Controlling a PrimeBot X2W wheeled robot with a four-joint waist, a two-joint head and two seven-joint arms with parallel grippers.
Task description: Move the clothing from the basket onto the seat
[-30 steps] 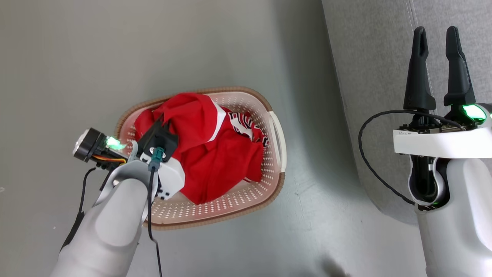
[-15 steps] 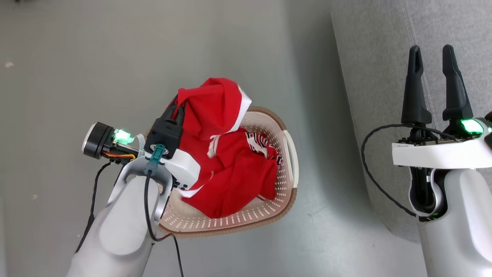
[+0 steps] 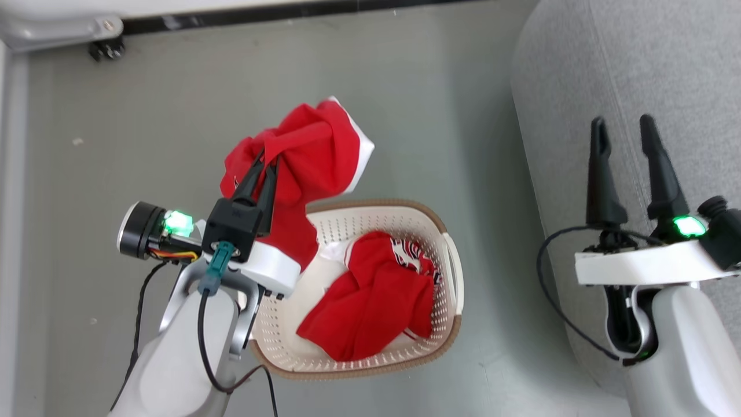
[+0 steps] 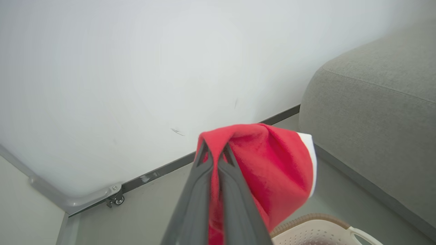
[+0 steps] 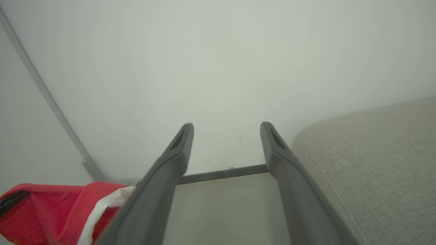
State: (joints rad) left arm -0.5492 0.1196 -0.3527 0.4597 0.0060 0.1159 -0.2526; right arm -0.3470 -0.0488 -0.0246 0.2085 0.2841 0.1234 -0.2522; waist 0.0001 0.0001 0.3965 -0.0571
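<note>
Left gripper [image 3: 269, 157] has its fingers [image 4: 199, 177] pressed together on a fold of the red garment [image 3: 315, 145], pinching it near the top of the bunch. The garment is bright red, soft and crumpled, with a white band along the edge facing the seat [image 3: 637, 75]. It drapes around both fingers and hangs in a loose bundle. It is held up over the far-left rim of the basket [image 3: 376, 205], and its lower end drops behind the gripper body toward the basket's inside; cannot tell if it touches the rim. The left wrist view shows the same pinch: fabric wrapped round the fingertips, white band at the right edge, basket rim at the bottom.

The jersey [image 3: 370, 307] lies inside the basket, a red heap toward the right side. Black-and-white striped trim shows at its upper edge, with a patch of white fabric just beside it. The basket is cream and perforated with a brown woven-look rim. It sits on the grey floor [image 3: 145, 127] near the seat, apart from it.

Right gripper [image 3: 622, 123] hovers over the seat's edge, fingers spread apart, empty. The seat is light-grey upholstery with a rounded corner and a stitched seam. The right wrist view shows the red garment with its white band at lower left, the seat at right, and a white wall [image 5: 218, 51] ahead with a dark baseboard [image 5: 221, 174].
</note>
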